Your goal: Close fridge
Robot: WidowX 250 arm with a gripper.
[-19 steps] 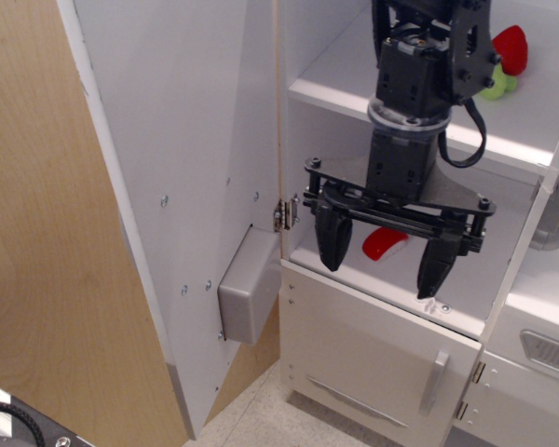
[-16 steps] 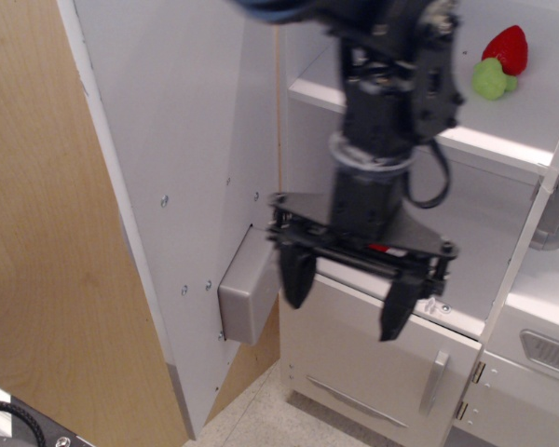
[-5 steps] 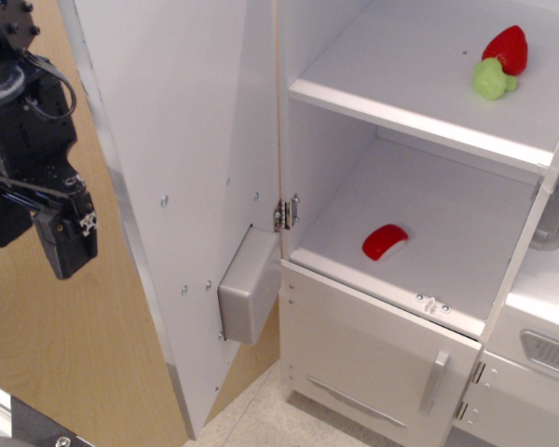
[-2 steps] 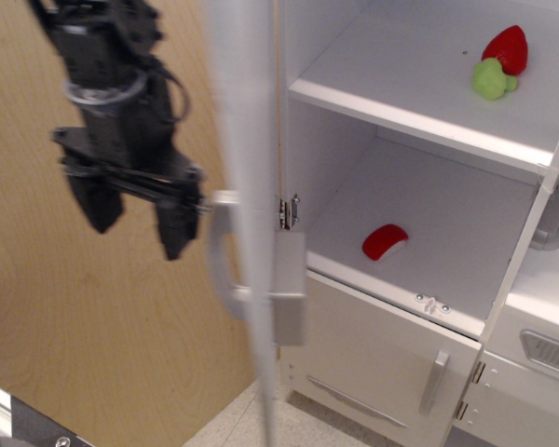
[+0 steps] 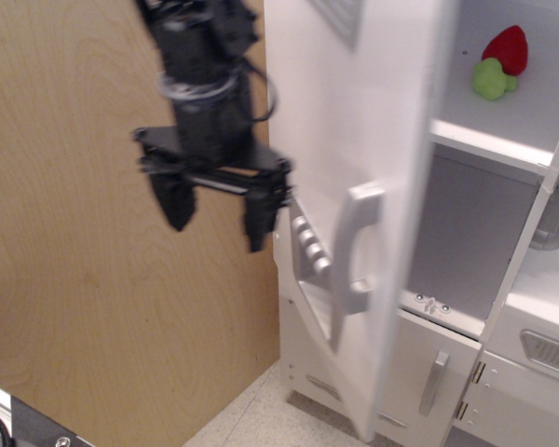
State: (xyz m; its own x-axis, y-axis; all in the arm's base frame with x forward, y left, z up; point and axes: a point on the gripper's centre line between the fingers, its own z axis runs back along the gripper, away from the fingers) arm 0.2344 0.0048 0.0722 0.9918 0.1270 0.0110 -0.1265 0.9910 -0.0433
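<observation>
White fridge (image 5: 354, 140) door (ajar) right of gripper (image 5: 218, 207).

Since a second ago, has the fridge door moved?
Yes. The fridge door has swung rightward toward closed, now covering the lower shelf's left part beside the fixed lower door; the open tool is left of it.

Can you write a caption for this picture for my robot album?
The open tool pushes the toy fridge door partway shut, a strawberry showing on the shelf.
</observation>
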